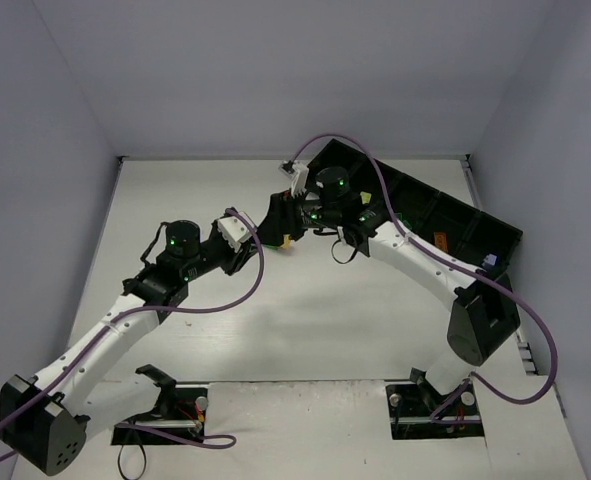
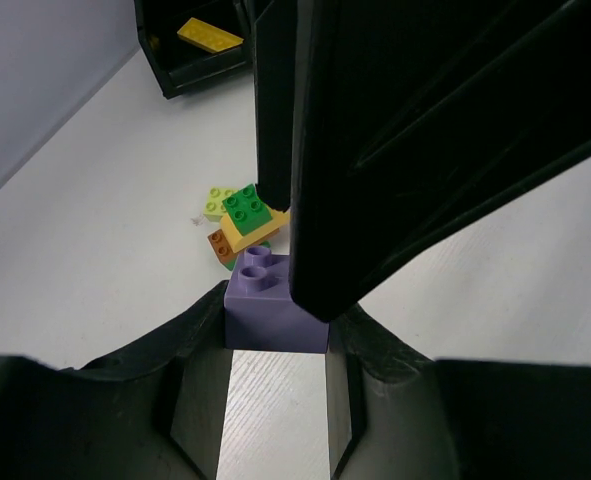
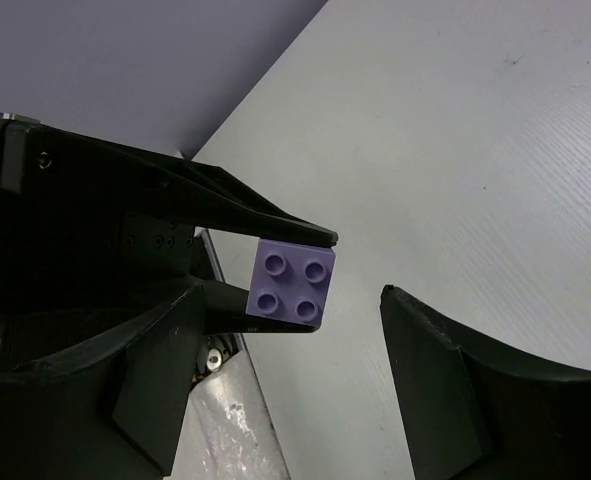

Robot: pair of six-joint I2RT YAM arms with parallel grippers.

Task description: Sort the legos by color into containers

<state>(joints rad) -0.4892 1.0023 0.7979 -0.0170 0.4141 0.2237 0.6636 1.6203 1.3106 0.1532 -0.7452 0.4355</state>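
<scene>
Near mid-table, the left gripper (image 2: 280,320) is clenched on a lilac brick (image 3: 292,285), pinching two opposite sides. The right gripper (image 3: 290,310) meets it with jaws spread wide, one on each side of the brick. One finger looks close against it, but I cannot tell if they touch.

This reads as a handover. To do it well, the right jaws should close square on the two free flat sides, not the studded top. The left should let go only once that grip is firm, because so small and slick a piece could pop out.

The brick is a square of hard glossy plastic with four round studs. The fingers are matte black and tapered, and the table (image 1: 175,200) is white with a fine grain.

Just beyond lies a pile (image 2: 243,225) of bricks: dark green on yellow, with orange-brown and lime beside them.

Farthest, the container (image 1: 475,225) is a rigid black tray with dividers. A lilac bit (image 1: 490,262) sits in its right-end compartment and a yellow plate (image 2: 210,36) in another.
</scene>
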